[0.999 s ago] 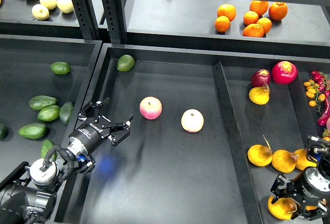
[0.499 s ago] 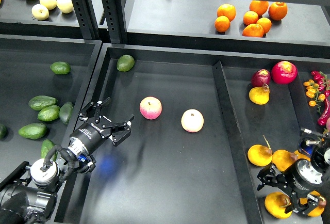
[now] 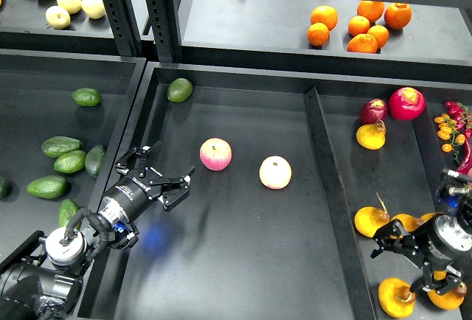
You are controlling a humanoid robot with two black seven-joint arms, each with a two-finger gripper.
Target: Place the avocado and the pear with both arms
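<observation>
A large black metal tray (image 3: 243, 276) with raised rims is carrying a pink-red round apple (image 3: 215, 154), a paler pink-yellow round apple (image 3: 275, 172) just to its right and apart from it, and a short rounded green avocado (image 3: 179, 89) lying well apart in the far left corner.

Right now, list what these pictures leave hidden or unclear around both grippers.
- Head view: the right gripper hides part of the plump yellow-orange pears behind it.
- Head view: one glossy dark green avocado is partly hidden behind the black left arm.
- Head view: the red fruit at the frame's right edge is cut off.
</observation>
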